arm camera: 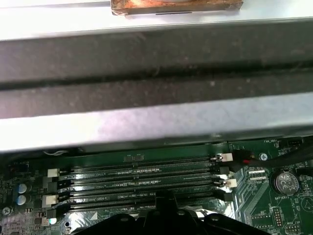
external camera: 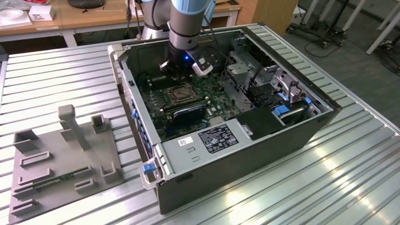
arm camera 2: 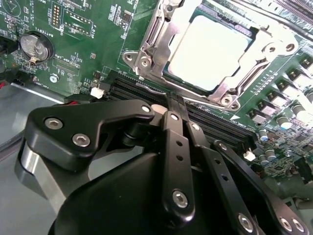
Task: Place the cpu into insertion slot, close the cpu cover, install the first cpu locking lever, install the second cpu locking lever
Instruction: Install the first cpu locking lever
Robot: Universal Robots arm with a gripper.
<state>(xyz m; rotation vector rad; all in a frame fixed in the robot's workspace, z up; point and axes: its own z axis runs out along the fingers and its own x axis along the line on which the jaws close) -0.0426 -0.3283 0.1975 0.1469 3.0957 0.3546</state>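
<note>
Fingers [arm camera 2: 177, 147]: pressed together at the tip, no gap, nothing between them.
Gripper [arm camera 2: 172, 105]: low inside the computer case [external camera: 250, 154], closed tip over the memory slots [arm camera 2: 128, 88], just beside the socket's edge.
Nearest thing: thin bright rod [arm camera 2: 149, 90] along that edge, likely a locking lever; touching or not, cannot tell.
Cpu [arm camera 2: 208, 51]: seated flat in the insertion slot [external camera: 178, 95], pale face showing.
Cpu cover [arm camera 2: 155, 35]: down, framing the chip.
Step in hand: by the look of it, lever work; placing and covering appear done, latching unclear.
Next move calls for: a narrow, steady push on the rod, clear of the memory slots and the motherboard [arm camera 2: 88, 39].
</note>
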